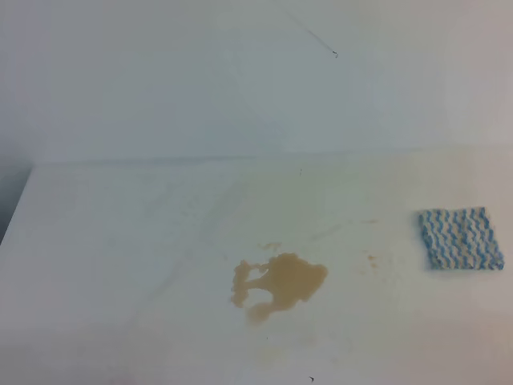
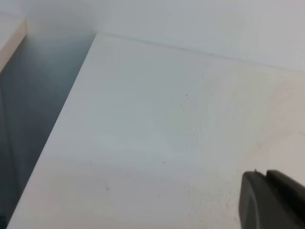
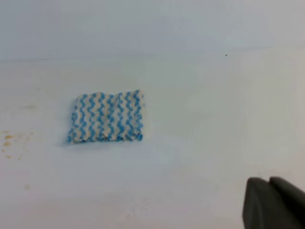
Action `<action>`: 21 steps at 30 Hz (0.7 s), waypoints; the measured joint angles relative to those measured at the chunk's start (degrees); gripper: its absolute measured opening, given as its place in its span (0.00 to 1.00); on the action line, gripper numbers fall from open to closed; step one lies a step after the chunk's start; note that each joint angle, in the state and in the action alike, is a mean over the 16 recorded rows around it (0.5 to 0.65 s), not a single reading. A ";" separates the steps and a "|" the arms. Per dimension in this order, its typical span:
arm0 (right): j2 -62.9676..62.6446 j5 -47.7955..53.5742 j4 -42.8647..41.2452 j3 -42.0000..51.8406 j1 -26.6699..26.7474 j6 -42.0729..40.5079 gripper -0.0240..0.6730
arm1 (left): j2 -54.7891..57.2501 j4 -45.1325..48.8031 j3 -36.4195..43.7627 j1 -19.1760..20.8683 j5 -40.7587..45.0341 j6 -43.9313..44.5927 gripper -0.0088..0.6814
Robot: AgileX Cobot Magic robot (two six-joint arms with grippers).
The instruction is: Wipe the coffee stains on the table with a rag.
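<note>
The coffee stains (image 1: 280, 285) are a tan lobed blotch on the white table (image 1: 120, 257), near its front middle, with small tan specks (image 1: 371, 258) to the right. The blue-and-white wavy rag (image 1: 460, 239) lies flat at the table's right edge. It also shows in the right wrist view (image 3: 106, 117), left of centre, with tan specks (image 3: 8, 138) at the far left. Neither gripper shows in the exterior high view. Only a dark finger (image 2: 269, 200) of my left gripper and a dark finger (image 3: 271, 202) of my right gripper show, both at the bottom right corner and apart from the rag.
A plain white wall (image 1: 240, 80) rises behind the table. The table's left edge (image 2: 52, 138) drops to a dark gap, with a pale ledge (image 2: 9, 40) beyond it. Faint smears (image 1: 337, 228) mark the tabletop behind the blotch.
</note>
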 joint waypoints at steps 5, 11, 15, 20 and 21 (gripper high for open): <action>0.05 0.00 0.00 0.00 0.00 0.00 0.03 | 0.08 0.00 0.00 0.00 0.00 0.00 0.01; 0.13 0.00 0.00 0.00 0.00 0.00 0.03 | 0.10 0.00 0.00 0.00 0.00 0.00 0.01; 0.13 0.00 0.00 0.00 0.00 0.00 0.03 | 0.20 0.00 0.00 0.00 0.00 0.00 0.01; 0.13 0.00 0.00 0.00 0.00 0.00 0.03 | 0.20 0.00 0.00 0.00 0.00 0.00 0.01; 0.13 0.00 0.00 0.00 0.00 0.00 0.03 | 0.20 0.00 0.00 0.00 0.00 0.00 0.01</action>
